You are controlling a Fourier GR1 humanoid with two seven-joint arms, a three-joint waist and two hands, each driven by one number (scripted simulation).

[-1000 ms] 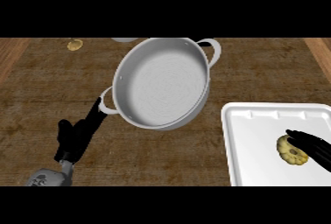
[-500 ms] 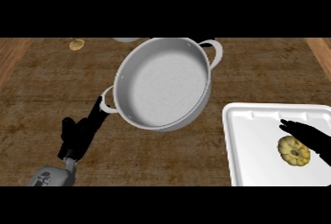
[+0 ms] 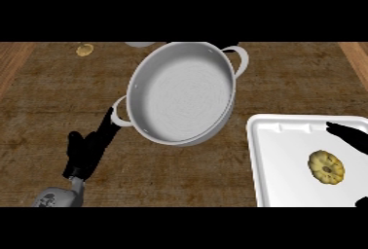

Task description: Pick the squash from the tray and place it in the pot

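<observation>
My left hand [image 3: 87,148] rests over the bench [image 3: 43,97], fingers straight and holding nothing. Their tips are just beside the near handle of the pot [image 3: 183,92]; I cannot tell whether they touch it. The pot stands up and to the right of them, with no squash in it yet. Further right is the white tray [image 3: 284,165], and the squash [image 3: 326,167] lies on it. My right hand [image 3: 350,137] shows at the tray's right edge, fingers spread wide, some above the squash and a tip below, touching neither. I judge this is the approach before the grasp. Next I should close round the squash, lift it over the tray's rim, and carry it left to the pot.
</observation>
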